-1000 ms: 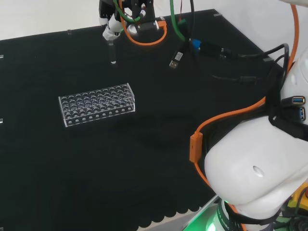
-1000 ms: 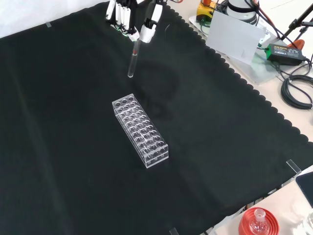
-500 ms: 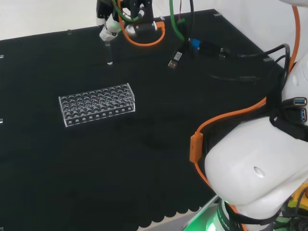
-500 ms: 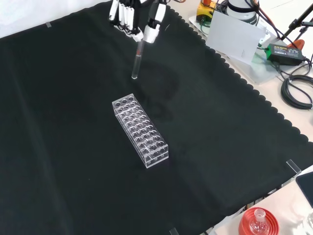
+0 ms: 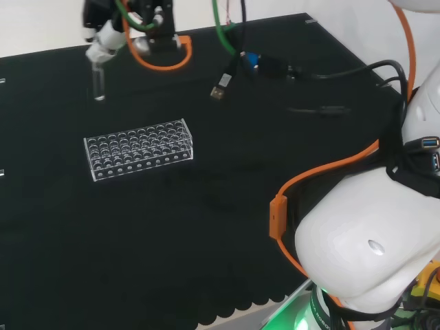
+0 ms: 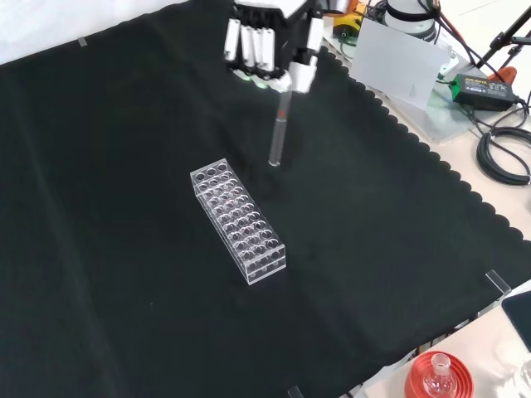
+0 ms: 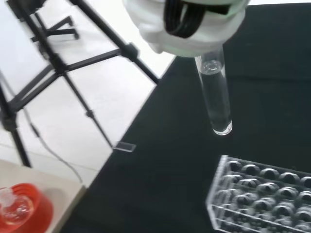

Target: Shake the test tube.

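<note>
Front view: the tabletop (image 6: 124,298), draped in matte black cloth with a scalloped edge, carries a clear rectangular rack (image 6: 238,220) of round wells. Above and just beyond it, the black and white hand (image 6: 270,46) hangs with its fingers (image 6: 302,73) pinching the top of the test tube (image 6: 278,137), a slim, smooth glass cylinder with a rounded base, held near upright and clear of the cloth. Risk, as judged: smooth glass held only at its top could slip during shaking, or its base could strike the rack.

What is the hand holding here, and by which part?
The hand holds the clear test tube by its top end, so it hangs closed end down above the cloth, near the rack.
</note>
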